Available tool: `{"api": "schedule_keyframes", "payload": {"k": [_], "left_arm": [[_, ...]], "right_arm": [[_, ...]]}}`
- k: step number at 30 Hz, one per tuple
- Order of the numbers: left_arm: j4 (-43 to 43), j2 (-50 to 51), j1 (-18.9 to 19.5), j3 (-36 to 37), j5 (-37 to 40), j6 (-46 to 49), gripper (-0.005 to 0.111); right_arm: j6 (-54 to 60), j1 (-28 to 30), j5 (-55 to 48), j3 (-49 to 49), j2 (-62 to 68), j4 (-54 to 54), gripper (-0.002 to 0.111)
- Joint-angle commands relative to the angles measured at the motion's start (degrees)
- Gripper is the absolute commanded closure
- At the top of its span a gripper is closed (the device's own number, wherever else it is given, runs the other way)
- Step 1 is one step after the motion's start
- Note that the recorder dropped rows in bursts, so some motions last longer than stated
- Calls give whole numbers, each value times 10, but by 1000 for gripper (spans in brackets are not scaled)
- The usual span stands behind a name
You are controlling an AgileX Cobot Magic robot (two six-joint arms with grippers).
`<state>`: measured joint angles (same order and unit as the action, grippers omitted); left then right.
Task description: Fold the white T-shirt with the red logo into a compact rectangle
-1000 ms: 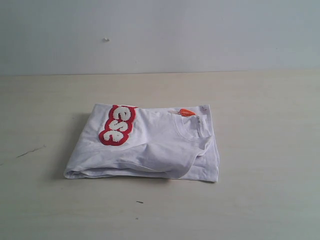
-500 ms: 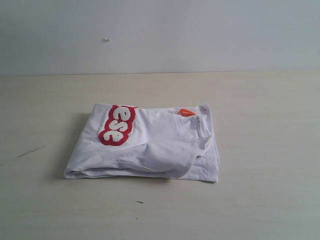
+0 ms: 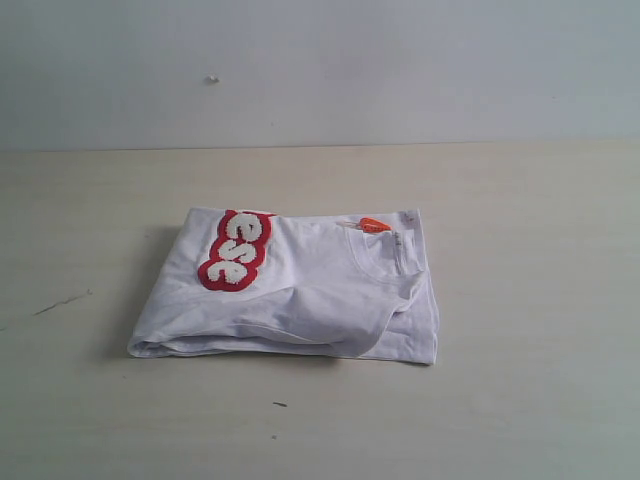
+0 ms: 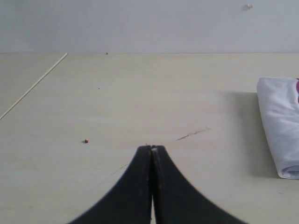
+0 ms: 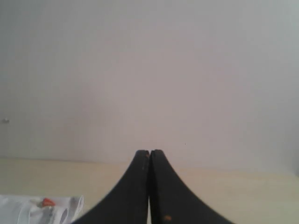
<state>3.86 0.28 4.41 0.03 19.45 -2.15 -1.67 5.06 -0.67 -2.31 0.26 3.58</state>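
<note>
Shirt (image 3: 300,290) sits mid-table (image 3: 520,400), a bit left of centre, already in a rough rectangle, so I'd call this basically done. My worry is it doesn't hold. The near edge looks puffy instead of creased, with a soft bulge in the top layer, and at the near right corner the layers splay out unevenly, so I think it could relax open by itself. The logo (image 3: 236,250) is thick and fuzzy and wraps over the far left edge, and that bulk probably fights the fold there. If an arm goes back in to flatten it, thin cotton on a smooth tabletop could just slide or drag the top layer off. Both grippers are off the cloth with fingers pressed together on nothing: left gripper (image 4: 152,148) is over bare table left of the shirt, and right gripper (image 5: 149,151) faces mostly wall. Texture-wise it's limp white knit, rounded folds, a ribbed collar (image 3: 385,260) curving on top, a small orange tag (image 3: 374,225) at the far right, and plush white letters on red pile.
</note>
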Motion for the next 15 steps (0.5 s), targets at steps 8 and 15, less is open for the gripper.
{"api": "schedule_keyframes", "payload": {"k": [8,15], "left_arm": [[0,-3,1,0,-4,-1,107],[0,-3,1,0,-4,-1,107]], "right_arm": [[5,3,-69,23,-3,14,108],[23,3,-134,23,-3,18,108]]}}
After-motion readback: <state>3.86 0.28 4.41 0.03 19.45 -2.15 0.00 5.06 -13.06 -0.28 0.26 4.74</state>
